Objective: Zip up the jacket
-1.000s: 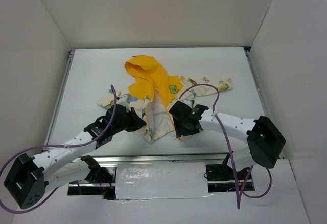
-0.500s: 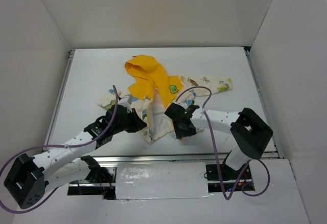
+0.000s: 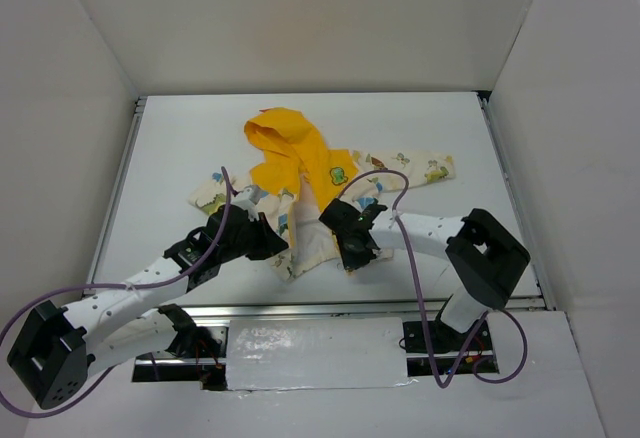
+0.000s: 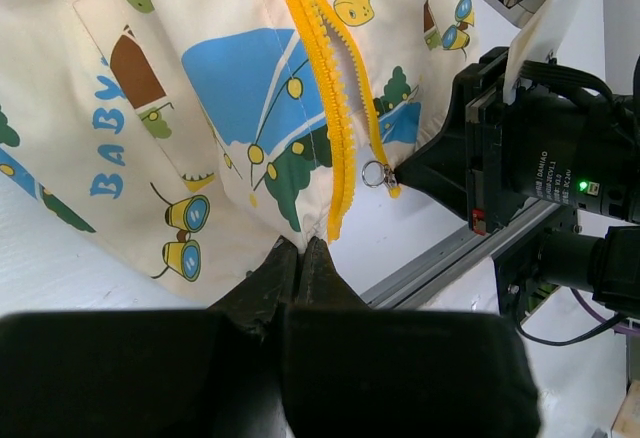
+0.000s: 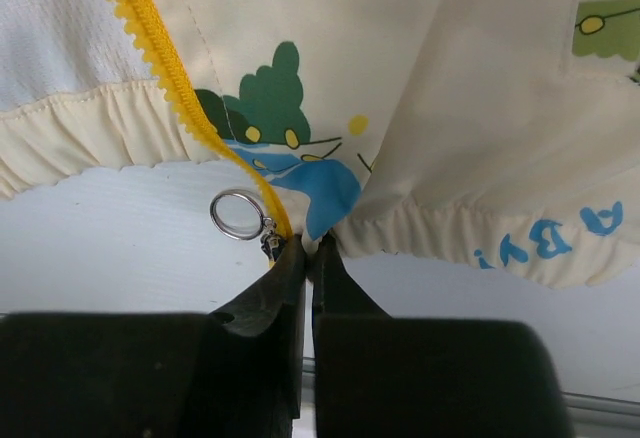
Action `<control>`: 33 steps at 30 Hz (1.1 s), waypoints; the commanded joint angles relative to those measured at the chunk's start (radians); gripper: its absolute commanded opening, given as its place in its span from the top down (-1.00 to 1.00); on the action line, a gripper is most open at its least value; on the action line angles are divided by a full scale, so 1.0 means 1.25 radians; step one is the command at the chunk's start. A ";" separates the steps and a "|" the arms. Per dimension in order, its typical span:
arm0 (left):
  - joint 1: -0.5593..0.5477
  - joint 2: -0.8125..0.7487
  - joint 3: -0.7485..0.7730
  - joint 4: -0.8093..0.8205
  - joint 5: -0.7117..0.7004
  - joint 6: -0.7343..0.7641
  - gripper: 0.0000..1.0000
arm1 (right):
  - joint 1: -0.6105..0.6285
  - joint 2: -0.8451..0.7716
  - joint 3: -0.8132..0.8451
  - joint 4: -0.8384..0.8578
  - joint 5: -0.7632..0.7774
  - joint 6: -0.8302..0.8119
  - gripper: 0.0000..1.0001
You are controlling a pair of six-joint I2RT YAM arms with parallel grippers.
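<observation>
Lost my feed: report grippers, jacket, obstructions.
Left gripper shut on cream printed fabric jacket hem. Right gripper shut on hem beside metal ring pull. Yellow zip open. Nothing obstructing.

Hem and zip foot obscured
From above, the arms (image 3: 425, 230) cover the jacket (image 3: 300, 170) hem; up close its cloth runs off-frame, and the zip slider (image 5: 271, 246) (under its ring (image 5: 238, 214)) sits half behind the right gripper (image 5: 308, 250).

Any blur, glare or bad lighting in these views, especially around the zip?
Top external: even light, faint shadows, jacket sharp but small. Left wrist: zip teeth and ring pull crisp, left gripper a dark foreground mass. Right wrist: ring pull sharp, right gripper underexposed; no glare.
</observation>
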 commanded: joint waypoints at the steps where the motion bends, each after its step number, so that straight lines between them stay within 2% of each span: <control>1: 0.003 -0.017 -0.006 0.009 0.005 0.020 1.00 | 0.005 0.039 -0.029 0.062 -0.016 0.020 1.00; 4: 0.003 -0.013 -0.006 0.020 0.010 0.018 1.00 | 0.005 -0.036 -0.028 0.115 -0.035 0.052 1.00; 5: 0.003 -0.010 -0.003 0.023 0.012 0.018 1.00 | 0.006 -0.100 -0.041 0.147 -0.067 0.058 1.00; 7: 0.003 -0.010 0.010 0.057 0.006 0.018 1.00 | 0.007 -0.227 -0.069 0.282 -0.121 0.065 1.00; 8: 0.003 -0.014 0.016 0.062 0.000 0.019 1.00 | 0.008 -0.274 -0.123 0.416 -0.150 0.043 1.00; 10: 0.006 -0.034 0.036 0.072 -0.024 0.020 1.00 | 0.006 -0.395 -0.160 0.575 -0.186 -0.030 1.00; 11: 0.006 -0.041 0.043 0.071 -0.033 0.024 1.00 | 0.009 -0.409 -0.218 0.627 -0.347 -0.137 1.00; 13: 0.008 -0.049 0.076 0.035 -0.076 0.026 1.00 | 0.009 -0.362 -0.167 0.532 -0.392 -0.236 1.00; 14: 0.008 -0.049 0.089 -0.019 -0.101 0.020 1.00 | 0.020 -0.333 -0.093 0.412 -0.315 -0.299 1.00; 16: 0.010 -0.045 0.121 -0.064 -0.179 0.004 1.00 | 0.034 -0.240 -0.010 0.326 -0.144 -0.341 1.00; 17: 0.010 -0.048 0.127 -0.077 -0.195 0.001 1.00 | 0.054 -0.220 0.003 0.334 0.046 -0.343 1.00; 19: 0.011 -0.065 0.129 -0.084 -0.216 -0.010 1.00 | 0.079 -0.214 -0.022 0.418 0.291 -0.307 1.00; 20: 0.011 -0.071 0.127 -0.079 -0.228 -0.009 1.00 | 0.086 -0.230 -0.053 0.584 0.370 -0.319 1.00; 22: 0.011 -0.082 0.132 -0.089 -0.245 -0.013 1.00 | 0.119 -0.296 -0.192 0.803 0.418 -0.421 1.00; 23: 0.011 -0.082 0.135 -0.094 -0.257 -0.012 1.00 | 0.128 -0.313 -0.238 1.039 0.428 -0.445 1.00; 24: 0.012 -0.081 0.146 -0.101 -0.259 -0.004 1.00 | 0.128 -0.322 -0.269 1.110 0.416 -0.445 1.00; 28: 0.013 -0.073 0.160 -0.106 -0.248 0.025 1.00 | 0.139 -0.250 -0.263 1.180 0.436 -0.431 1.00; 31: 0.014 -0.087 0.137 -0.041 -0.187 0.063 1.00 | 0.149 -0.285 -0.340 1.346 0.359 -0.401 1.00; 33: 0.013 -0.111 0.123 -0.007 -0.169 0.074 1.00 | 0.157 -0.311 -0.376 1.356 0.323 -0.377 1.00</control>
